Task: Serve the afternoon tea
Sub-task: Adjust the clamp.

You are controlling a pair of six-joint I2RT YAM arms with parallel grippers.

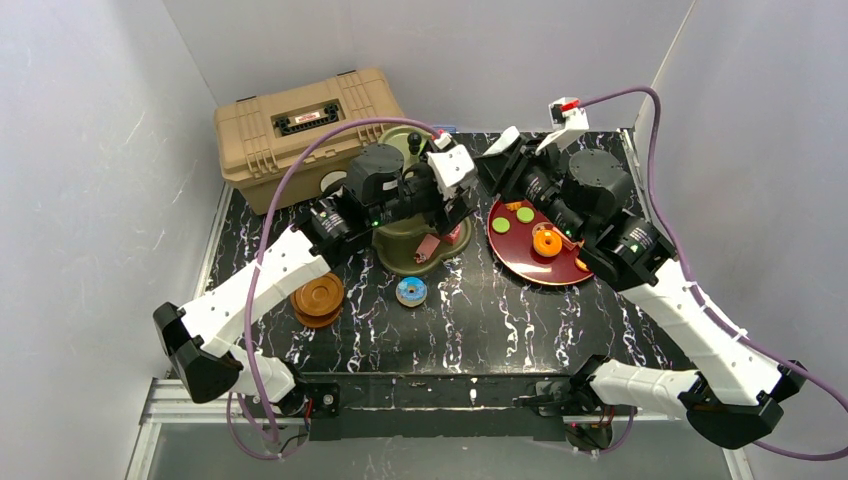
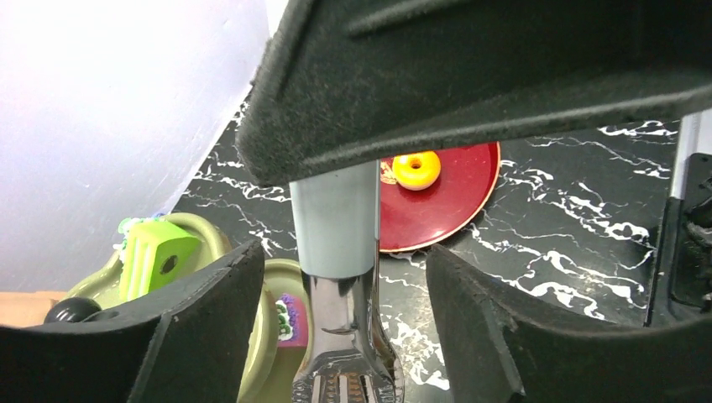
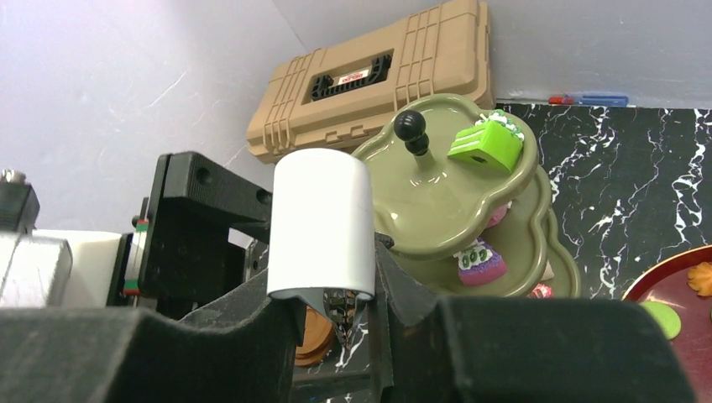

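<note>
**Q:** State of right gripper point(image 3: 332, 306)?
**A:** Closed on pale cylindrical handle of metal utensil, upright, pinched on both sides between black padded fingers point(image 3: 243, 336).

**Q:** And left gripper point(image 2: 346, 285)?
**A:** Spread wide. Same utensil between the jaws, clear gap on either side. Grips nothing.

**Q:** Colour of handle?
**A:** White in right wrist view, greyish blue in left wrist view. Shiny metallic part just below its lower rim, identity unclear.

**Q:** Location of utensil?
**A:** Held above black, white-veined marble-pattern table point(image 1: 480, 320), between the two grippers, near right side of olive-green three-tier scalloped stand point(image 3: 437, 197).

**Q:** Contents of stand?
**A:** Black ball knob point(image 3: 410, 126) at top. Lime-green toy cake wedge point(image 3: 487, 141) on top tier. Purple-iced toy cake point(image 3: 480, 260) one tier down.

**Q:** Elsewhere on table?
**A:** Dark-red round plate point(image 1: 515, 252) right of stand, bearing orange toy donut point(image 1: 547, 241) and green discs point(image 1: 524, 213). Blue-iced toy donut point(image 1: 411, 291) in front of stand. Stack of brown round saucers point(image 1: 318, 298) at front left. Tan plastic toolbox point(image 1: 300, 125) at back left.
</note>
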